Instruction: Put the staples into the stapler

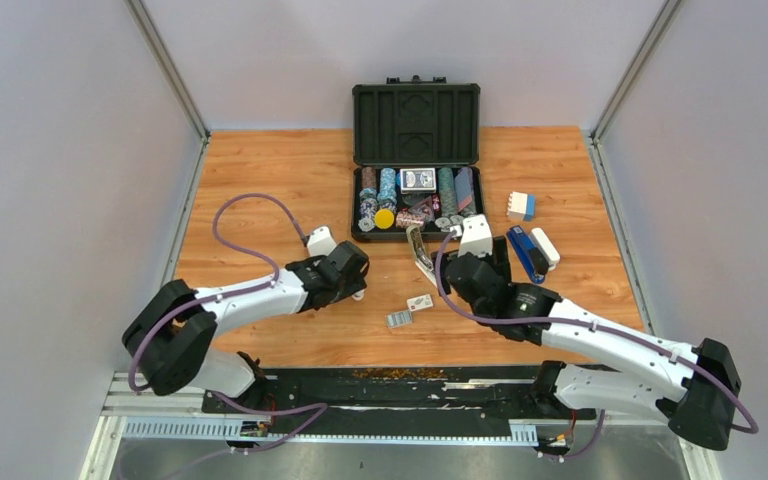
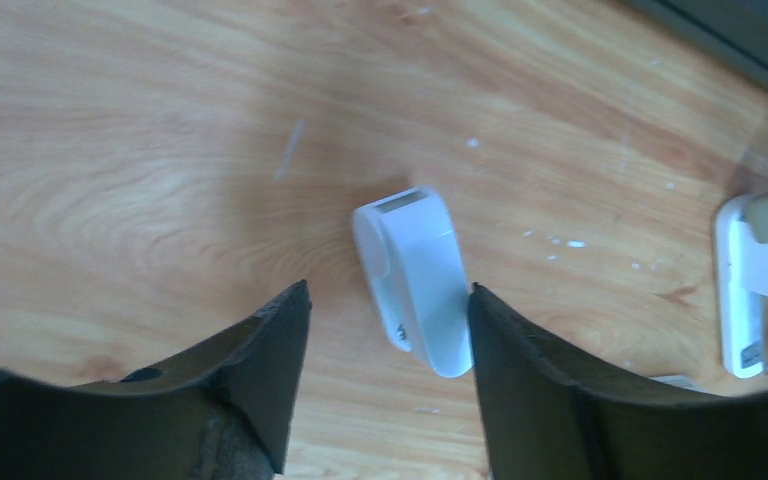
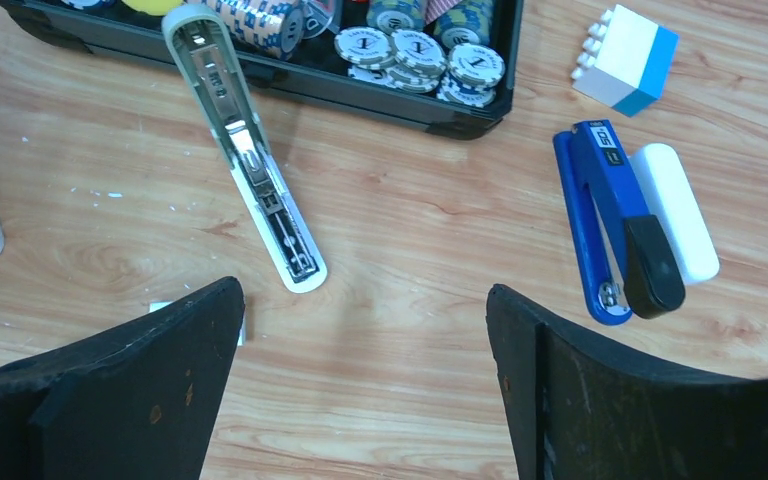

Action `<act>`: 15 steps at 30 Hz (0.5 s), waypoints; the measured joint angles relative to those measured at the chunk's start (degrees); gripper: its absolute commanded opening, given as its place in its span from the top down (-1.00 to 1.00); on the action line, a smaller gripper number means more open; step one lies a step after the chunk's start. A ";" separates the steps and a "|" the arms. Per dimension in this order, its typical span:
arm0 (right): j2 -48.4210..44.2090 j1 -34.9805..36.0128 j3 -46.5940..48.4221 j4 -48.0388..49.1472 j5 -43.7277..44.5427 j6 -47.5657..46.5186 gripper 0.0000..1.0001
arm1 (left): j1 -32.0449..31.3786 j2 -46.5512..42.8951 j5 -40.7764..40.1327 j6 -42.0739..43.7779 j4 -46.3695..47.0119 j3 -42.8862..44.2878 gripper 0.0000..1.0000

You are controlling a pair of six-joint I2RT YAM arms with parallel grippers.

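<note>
Stapler (image 3: 260, 185) lies opened just ahead-left of the right hand (image 3: 363, 300).

I read a "1" on the pale poker chips (image 3: 418, 52) in the black case (image 3: 400, 100); the label on the blue stapler (image 3: 610, 190) was too small to read.

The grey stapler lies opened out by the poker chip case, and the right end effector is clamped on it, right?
Not clamped. The stapler does lie opened out by the poker chip case, but the right end effector stands open and empty, apart from it, as the right wrist view shows.
</note>
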 measured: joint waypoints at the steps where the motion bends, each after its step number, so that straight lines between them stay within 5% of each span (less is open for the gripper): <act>1: -1.18 -0.13 -0.70 0.04 0.31 0.00 -0.86 | 0.00 0.90 0.15 -0.15 0.74 0.61 -0.07; 6: -3.37 -0.57 -2.82 0.00 0.72 -0.02 -0.87 | 0.33 5.42 0.22 0.57 1.88 4.70 0.35; 15: -3.54 -0.72 -4.33 0.02 0.42 -0.09 -0.87 | 5.01 6.38 0.17 4.72 2.23 5.92 0.51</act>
